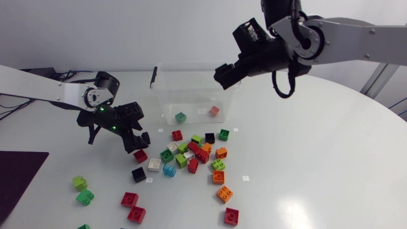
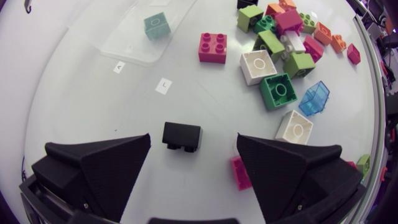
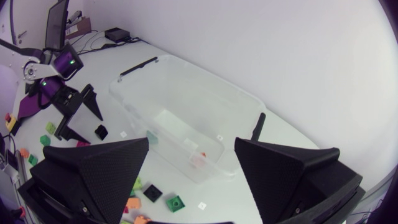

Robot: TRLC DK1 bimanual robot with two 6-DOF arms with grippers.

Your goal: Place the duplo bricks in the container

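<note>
The left jaws stand apart low over the tabletop [image 1: 318,165], with a black brick [image 2: 182,136] lying loose between them, just left of the brick pile [image 1: 194,152]. The right jaws hang apart and empty above the right end of the clear container [image 1: 168,89]. The container sits beyond the pile and holds a teal brick [image 1: 181,117] and a red brick [image 1: 214,111].

Surface [image 1: 318,159]: one, round, white, smooth with a slight sheen, curved edge visible on the right side. Dark mat [image 1: 19,172]: one, rectangular, flat on the surface at its near left edge. Paper tags [image 2: 163,85]: several, small, white, square, scattered apart across the middle of the surface. Wall [image 1: 95,32]: plain, pale, unmarked, behind the far edge. Light: even, diffuse; shadows soft and short.
</note>
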